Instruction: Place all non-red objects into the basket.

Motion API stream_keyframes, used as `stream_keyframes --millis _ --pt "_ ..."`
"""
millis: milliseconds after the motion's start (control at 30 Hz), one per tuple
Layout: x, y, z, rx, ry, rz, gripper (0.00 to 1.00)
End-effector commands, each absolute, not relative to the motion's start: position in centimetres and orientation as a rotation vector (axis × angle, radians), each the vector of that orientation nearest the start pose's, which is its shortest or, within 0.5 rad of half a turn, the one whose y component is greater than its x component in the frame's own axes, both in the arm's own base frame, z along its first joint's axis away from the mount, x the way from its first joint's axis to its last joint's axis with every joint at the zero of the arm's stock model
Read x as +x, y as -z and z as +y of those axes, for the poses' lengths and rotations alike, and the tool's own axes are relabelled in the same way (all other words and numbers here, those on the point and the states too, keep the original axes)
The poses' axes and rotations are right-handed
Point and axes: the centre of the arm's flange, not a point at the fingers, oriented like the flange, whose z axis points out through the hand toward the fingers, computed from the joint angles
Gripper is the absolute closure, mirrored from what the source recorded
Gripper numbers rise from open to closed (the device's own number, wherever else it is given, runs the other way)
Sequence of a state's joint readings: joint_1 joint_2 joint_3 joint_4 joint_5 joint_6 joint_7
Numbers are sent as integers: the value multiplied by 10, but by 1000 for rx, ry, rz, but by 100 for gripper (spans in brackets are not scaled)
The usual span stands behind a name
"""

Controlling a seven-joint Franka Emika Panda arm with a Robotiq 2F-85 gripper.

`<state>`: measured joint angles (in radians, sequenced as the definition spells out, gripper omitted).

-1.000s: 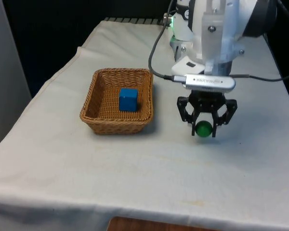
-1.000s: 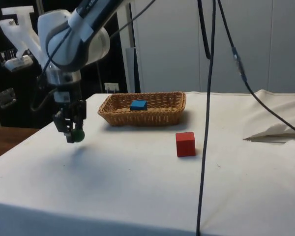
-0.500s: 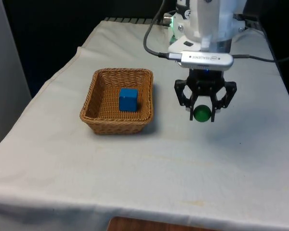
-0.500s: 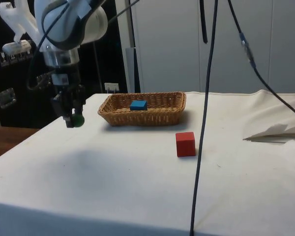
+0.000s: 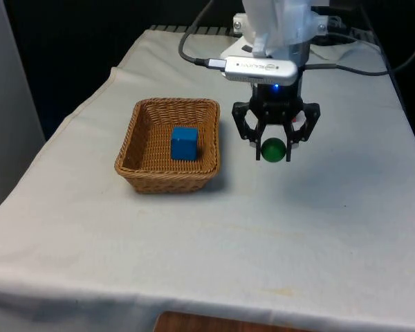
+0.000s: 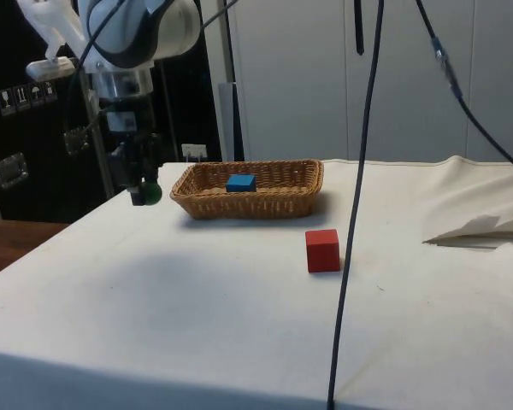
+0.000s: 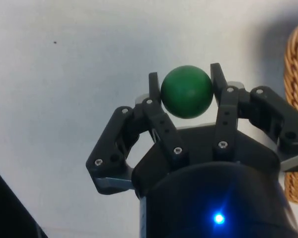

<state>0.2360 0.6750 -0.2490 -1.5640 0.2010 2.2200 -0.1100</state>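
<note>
We see the blue cube (image 5: 184, 142) already in the basket (image 5: 133, 138). The hand (image 5: 273, 150), closed on the green ball (image 5: 272, 149), carries it above the bench (image 5: 194, 235); the red cube is still outside the basket.

Green ball (image 5: 272, 149), blue cube (image 5: 184, 143), red cube (image 6: 322, 250), tan basket (image 5: 140, 166)

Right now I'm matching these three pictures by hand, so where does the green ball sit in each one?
Front view: the green ball hangs held in the gripper, above the cloth on the front view's right of the wicker basket.
Side view: the ball hangs off the basket's end, above the table.
Wrist view: the ball is clamped between the jaws.
Shared landmark: the basket.
</note>
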Motion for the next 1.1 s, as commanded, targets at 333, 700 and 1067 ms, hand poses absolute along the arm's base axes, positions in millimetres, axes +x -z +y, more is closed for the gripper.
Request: stream_keyframes --millis 333,700,1067 --pt "688 -259 -5 -3103 3 -88 100" --pt "676 -259 -28 -3083 -8 -123 100" --pt "665 -258 -58 -3055 -10 -161 100"
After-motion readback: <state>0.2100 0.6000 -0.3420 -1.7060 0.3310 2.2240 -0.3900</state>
